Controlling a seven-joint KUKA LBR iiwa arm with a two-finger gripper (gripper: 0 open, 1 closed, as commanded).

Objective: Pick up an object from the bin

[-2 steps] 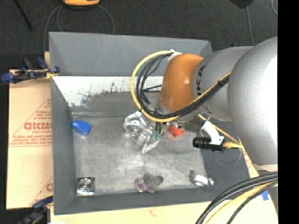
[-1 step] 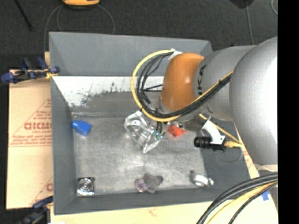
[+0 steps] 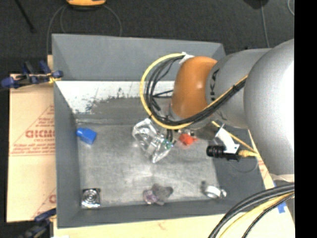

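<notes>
Where your gripper (image 3: 152,142) hangs: middle of the bin (image 3: 64,148), small red piece (image 3: 186,140) just beside it
Grip: open or shut, can't tell
Far left: blue block (image 3: 85,135)

Bin (image 3: 66,155) grey, dark speckles on far wall. Block (image 3: 86,135) blue. Small piece (image 3: 186,140) red. Lump (image 3: 157,194) purple-grey.

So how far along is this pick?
Done: the arm's orange-covered wrist is over the middle of the grey metal bin. The hand is low beside a crumpled clear plastic piece and a small red piece. In hand: nothing visibly gripped. Left: a grasp and lift. The blue block and purple-grey lump lie apart.
</notes>
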